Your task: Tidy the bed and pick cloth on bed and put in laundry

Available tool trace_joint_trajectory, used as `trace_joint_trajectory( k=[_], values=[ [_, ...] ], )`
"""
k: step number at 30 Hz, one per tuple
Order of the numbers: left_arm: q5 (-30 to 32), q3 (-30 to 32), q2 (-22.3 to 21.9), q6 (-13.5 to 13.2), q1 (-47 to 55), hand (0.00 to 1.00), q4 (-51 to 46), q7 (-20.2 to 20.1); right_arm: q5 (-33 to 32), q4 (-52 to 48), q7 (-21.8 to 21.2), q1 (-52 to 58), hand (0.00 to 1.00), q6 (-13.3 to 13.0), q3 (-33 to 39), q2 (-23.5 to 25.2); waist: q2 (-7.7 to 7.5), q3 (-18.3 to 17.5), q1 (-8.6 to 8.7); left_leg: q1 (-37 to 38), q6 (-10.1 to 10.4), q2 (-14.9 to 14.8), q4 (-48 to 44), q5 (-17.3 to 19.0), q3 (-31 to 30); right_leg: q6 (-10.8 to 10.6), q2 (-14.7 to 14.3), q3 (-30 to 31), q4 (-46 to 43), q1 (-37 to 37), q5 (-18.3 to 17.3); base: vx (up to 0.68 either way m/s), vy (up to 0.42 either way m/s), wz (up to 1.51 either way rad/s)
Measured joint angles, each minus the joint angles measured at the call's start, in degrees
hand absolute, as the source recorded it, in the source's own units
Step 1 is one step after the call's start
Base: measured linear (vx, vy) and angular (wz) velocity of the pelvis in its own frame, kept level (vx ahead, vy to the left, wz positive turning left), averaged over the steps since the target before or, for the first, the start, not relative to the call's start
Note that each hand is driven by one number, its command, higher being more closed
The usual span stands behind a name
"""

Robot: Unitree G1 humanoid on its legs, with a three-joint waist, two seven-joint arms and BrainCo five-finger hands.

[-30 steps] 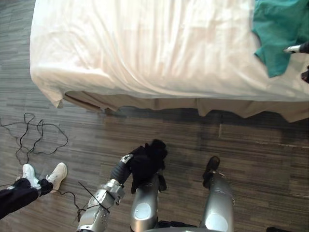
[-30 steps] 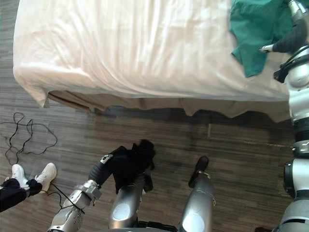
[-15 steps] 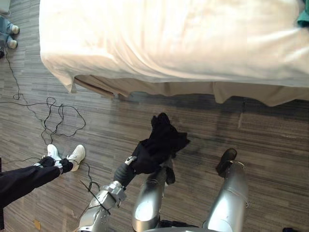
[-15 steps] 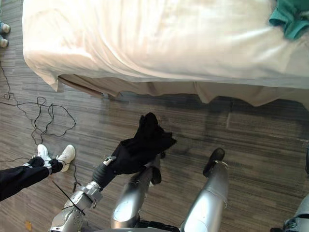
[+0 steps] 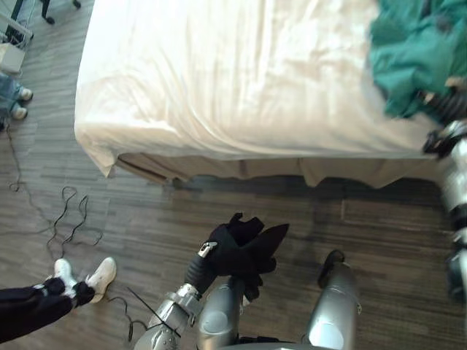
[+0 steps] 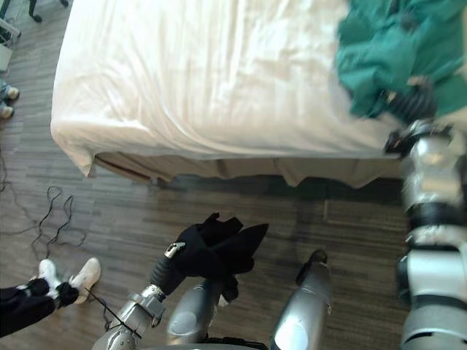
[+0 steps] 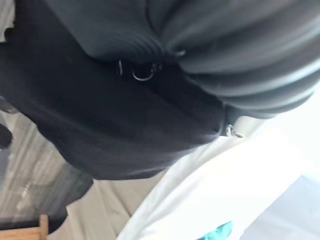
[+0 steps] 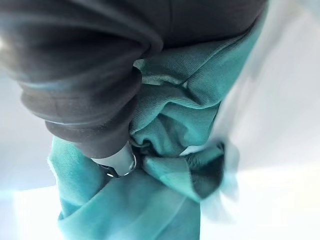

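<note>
Left hand (image 5: 208,259) is carrying a bunched black cloth (image 5: 248,244) low over the floor (image 5: 146,211), just in front of the bed (image 5: 219,73). The cloth is draping over the hand, which is gripping it. Right hand (image 6: 410,98) is closing on the crumpled green cloth (image 6: 379,51) at the bed's right edge. Judgement: the task is sitting about midway. One cloth is off the bed, one is lying on it, and neither is in the laundry yet. The sheet is looking fairly smooth.
</note>
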State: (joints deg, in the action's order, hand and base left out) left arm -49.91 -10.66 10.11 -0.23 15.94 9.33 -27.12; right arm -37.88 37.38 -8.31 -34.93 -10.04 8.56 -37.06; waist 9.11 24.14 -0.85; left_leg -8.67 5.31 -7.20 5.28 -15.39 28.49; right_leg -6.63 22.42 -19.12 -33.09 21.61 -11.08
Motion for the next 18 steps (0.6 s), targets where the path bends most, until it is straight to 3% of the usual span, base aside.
trace_joint_trajectory(
  k=[1, 2, 3, 6, 8, 10, 12, 15, 16, 18],
  values=[
    [-0.81, 1.15, -0.6, -0.22, 0.15, 1.0, 1.4, 0.1, -6.95, -3.73, -2.26, 8.09, 1.0, -1.25, 3.07, 8.49, -1.36, -0.91, 0.17, 1.35, 0.0, -0.69, 0.0, 0.0, 0.08, -0.05, -1.06, -0.18, 1.42, -1.9, 0.15, 0.02, -0.115, -0.08],
    [-0.87, 1.28, -0.69, -0.24, 0.15, 1.0, 1.62, 0.11, -7.86, -4.07, -2.57, 9.04, 1.0, -1.26, 3.22, 9.33, -1.49, -1.05, 0.18, 1.48, 0.0, -0.75, 0.0, 0.0, 0.09, -0.07, -1.22, -0.18, 1.55, -2.08, 0.18, 0.01, -0.114, -0.13],
    [-1.02, 2.26, -1.37, -0.49, 0.17, 1.0, 3.91, 0.29, -14.04, -5.83, -5.06, 15.84, 1.0, -1.27, 4.03, 16.01, -2.52, -2.41, 0.33, 2.23, 0.0, -1.02, 0.02, 0.01, 0.17, -0.26, -2.1, -0.32, 2.86, -3.45, 0.3, 0.01, -0.064, -0.06],
    [-0.84, 2.94, -3.26, -2.78, 0.47, 1.0, 9.68, 1.14, -18.16, -7.08, -9.66, 28.69, 1.0, -0.92, 1.34, 26.97, -3.03, -4.42, 0.85, 4.98, 0.98, -1.65, 0.03, 0.97, 1.53, -1.21, -3.75, -0.6, 7.74, -7.92, 1.97, 0.04, -0.055, -0.15],
    [-0.68, 4.24, -3.89, -4.21, 0.49, 1.0, 12.19, 1.16, -17.42, -7.02, -11.49, 34.2, 1.0, -0.86, -3.97, 30.39, -3.3, -5.97, 1.77, 5.88, 0.92, -1.93, 0.04, 1.06, 1.57, -1.63, -4.7, -1.13, 11.43, -10.5, 3.54, 0.09, 0.006, -0.13],
    [-0.62, 5.0, -4.06, -5.84, 0.49, 1.0, 13.78, 1.21, -15.01, -5.44, -13.01, 37.59, 1.0, -0.52, -10.8, 31.49, -3.61, -7.82, 1.85, 6.94, 0.92, -2.03, 0.04, 1.07, 1.75, -1.95, -5.53, -1.22, 15.19, -12.93, 5.27, 0.08, 0.018, -0.11],
    [-0.55, 5.41, -4.27, -7.5, 0.52, 1.0, 15.83, 2.39, -9.87, -0.15, -15.92, 38.93, 1.0, 1.42, -18.2, 31.85, -3.77, -10.38, 1.67, 8.43, 0.91, -2.05, 0.04, 1.07, 1.77, -2.65, -6.5, -1.88, 20.76, -16.95, 7.62, 0.08, 0.039, -0.03],
    [-0.17, 6.64, -4.45, -9.13, 0.83, 1.0, 17.15, 4.33, -2.65, 3.19, -18.45, 39.7, 1.0, 2.48, -23.15, 31.96, -3.7, -11.78, 1.55, 9.5, 0.76, -2.01, 0.04, 1.5, 1.71, -2.85, -7.05, -3.98, 24.82, -20.97, 9.24, 0.03, 0.037, 0.2],
    [0.47, 6.88, -4.6, -9.72, 1.43, 1.0, 17.14, 5.3, -0.28, 3.21, -18.74, 40.52, 1.0, 2.73, -24.31, 31.9, -3.35, -12.49, 1.58, 9.47, -0.21, -2.13, 0.03, 2.54, 1.81, -2.93, -7.28, -5.05, 24.99, -21.68, 9.27, 0.02, 0.075, 0.41],
    [1.33, 6.79, -5.73, -9.97, 2.82, 1.0, 16.91, 7.8, 5.29, 1.23, -18.02, 42.12, 1.0, 3.89, -25.12, 29.39, -1.59, -14.33, 1.52, 7.23, -1.71, -3.05, -2.29, 10.13, 3.34, -2.57, -6.98, -8.38, 21.73, -22.14, 7.91, 0.01, 0.085, 0.99]
  ],
)
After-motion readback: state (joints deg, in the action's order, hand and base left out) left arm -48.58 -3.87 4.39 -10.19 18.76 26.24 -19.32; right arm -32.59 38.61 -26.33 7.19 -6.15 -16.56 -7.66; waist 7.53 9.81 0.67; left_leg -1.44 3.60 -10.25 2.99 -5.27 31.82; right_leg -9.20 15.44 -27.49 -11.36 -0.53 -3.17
